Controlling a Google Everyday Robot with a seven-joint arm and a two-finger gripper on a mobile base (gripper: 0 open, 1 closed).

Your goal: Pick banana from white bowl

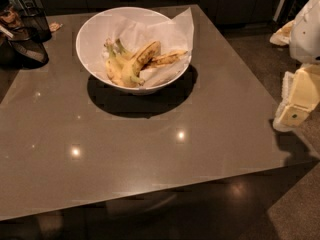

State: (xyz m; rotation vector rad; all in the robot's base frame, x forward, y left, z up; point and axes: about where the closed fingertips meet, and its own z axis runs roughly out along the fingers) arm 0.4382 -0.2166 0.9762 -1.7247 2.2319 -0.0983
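Gripper [299, 101] hangs at right edge, well apart from white bowl [82, 44]; it's spread wide open. Banana [144, 55] looks light and soft: pinch mid-body, gently.

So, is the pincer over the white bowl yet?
No, the pincer is off the table's right edge, well away from the white bowl.

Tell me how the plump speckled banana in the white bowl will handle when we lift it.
The banana has brown speckles, so it is probably ripe and may bruise under a hard squeeze. It leans on other bananas over loose paper in the white bowl, so neighbours may shift. The gripper is off the table's right edge.
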